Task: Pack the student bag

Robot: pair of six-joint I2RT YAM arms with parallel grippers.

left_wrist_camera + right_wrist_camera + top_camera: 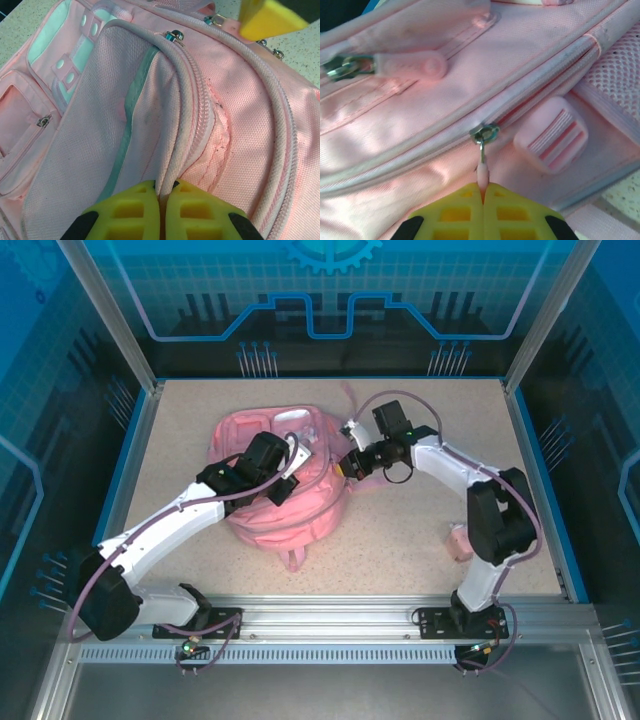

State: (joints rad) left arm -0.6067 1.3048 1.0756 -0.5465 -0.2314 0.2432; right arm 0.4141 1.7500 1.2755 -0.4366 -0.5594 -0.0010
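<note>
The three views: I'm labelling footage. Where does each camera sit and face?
Top external: above and behind the bases, looking down on the table, student bag and both arms.
Left wrist: on the left arm, facing the bag's piped seam, pinched by the left gripper.
Right wrist: on the right arm, facing the zip pull in the right gripper.
Shared: both wrist views show the bag.

Pink student bag [300, 525], pale mint stripe [129, 117], yellow jaws, speckled beige table [400, 540]
</note>
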